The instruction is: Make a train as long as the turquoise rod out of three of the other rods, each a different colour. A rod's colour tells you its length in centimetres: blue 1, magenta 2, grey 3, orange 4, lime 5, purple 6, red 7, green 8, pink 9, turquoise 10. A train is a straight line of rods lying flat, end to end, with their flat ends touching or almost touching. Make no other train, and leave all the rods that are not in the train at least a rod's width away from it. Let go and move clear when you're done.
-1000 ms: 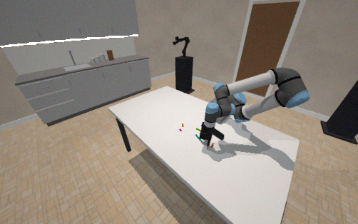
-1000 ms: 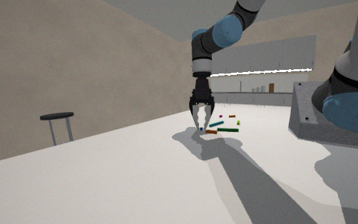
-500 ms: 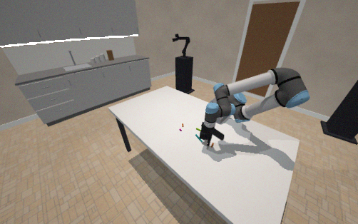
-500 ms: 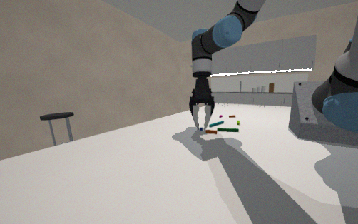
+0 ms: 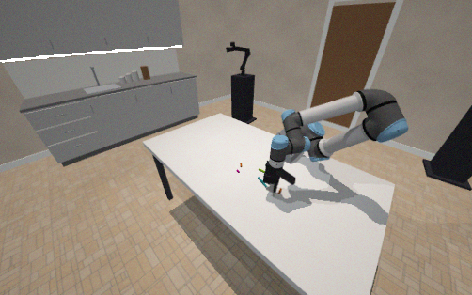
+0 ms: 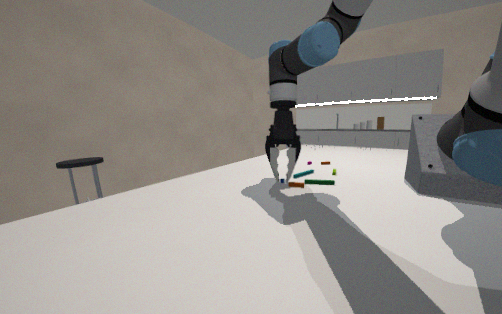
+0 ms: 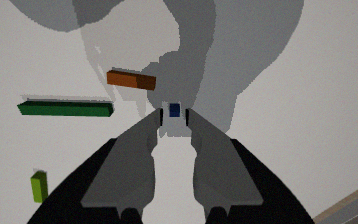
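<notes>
From left to right in the exterior view, the gripper [image 5: 275, 191] [image 6: 283, 180] [image 7: 174, 109] stands narrowly parted and grips nothing, its fingertips on either side of the blue rod [image 6: 282, 181] [image 7: 174, 110], with gaps showing in the wrist view. Next come the near orange rod [image 5: 280, 191] [image 6: 296, 185] [image 7: 131, 81], the slanting turquoise rod [image 5: 262, 181] [image 6: 303, 174], and the magenta rod [image 5: 238, 171] [image 6: 309, 163] farther back. Then lie the green rod [image 6: 320, 182] [image 7: 65, 108], the far orange rod [image 5: 241, 164] [image 6: 325, 163] and the lime rod [image 5: 261, 170] [image 6: 334, 172] [image 7: 39, 187], all on the white table [image 5: 197, 155] [image 6: 150, 235] [image 7: 300, 125]

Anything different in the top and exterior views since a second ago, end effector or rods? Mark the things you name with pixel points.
Nothing visibly changed. The end effector [image 5: 275, 193] [image 6: 283, 182] [image 7: 174, 109] has neither shifted noticeably nor taken hold of or let go of anything; its fingers stand apart around the blue rod [image 6: 282, 181] [image 7: 174, 110]. The turquoise rod [image 5: 261, 181] [image 6: 303, 174] and green rod [image 6: 320, 182] [image 7: 65, 109] stayed put.
</notes>
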Motion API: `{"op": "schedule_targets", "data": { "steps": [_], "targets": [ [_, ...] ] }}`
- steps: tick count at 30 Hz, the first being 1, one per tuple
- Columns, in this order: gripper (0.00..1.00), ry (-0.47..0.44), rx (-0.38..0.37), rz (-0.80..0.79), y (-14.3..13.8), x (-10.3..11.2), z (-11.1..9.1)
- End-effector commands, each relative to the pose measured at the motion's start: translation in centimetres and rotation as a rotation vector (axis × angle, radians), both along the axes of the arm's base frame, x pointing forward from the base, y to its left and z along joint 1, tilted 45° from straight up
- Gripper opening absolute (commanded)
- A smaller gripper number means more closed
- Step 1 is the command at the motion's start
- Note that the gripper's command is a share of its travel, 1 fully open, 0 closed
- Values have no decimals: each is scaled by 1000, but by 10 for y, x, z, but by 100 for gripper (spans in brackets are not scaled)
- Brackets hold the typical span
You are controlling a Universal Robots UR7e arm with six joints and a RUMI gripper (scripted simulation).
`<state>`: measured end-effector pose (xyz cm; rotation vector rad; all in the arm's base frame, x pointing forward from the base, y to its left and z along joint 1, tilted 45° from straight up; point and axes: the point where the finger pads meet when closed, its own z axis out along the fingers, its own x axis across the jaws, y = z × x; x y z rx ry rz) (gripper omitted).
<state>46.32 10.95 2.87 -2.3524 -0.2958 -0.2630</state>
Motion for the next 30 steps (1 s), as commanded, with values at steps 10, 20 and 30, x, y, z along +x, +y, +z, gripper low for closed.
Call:
{"op": "schedule_targets", "data": {
  "steps": [10, 20, 30],
  "targets": [
    [0, -1, 0, -1, 0, 0, 0],
    [0, -1, 0, -1, 0, 0, 0],
    [0, -1, 0, -1, 0, 0, 0]
  ]
}}
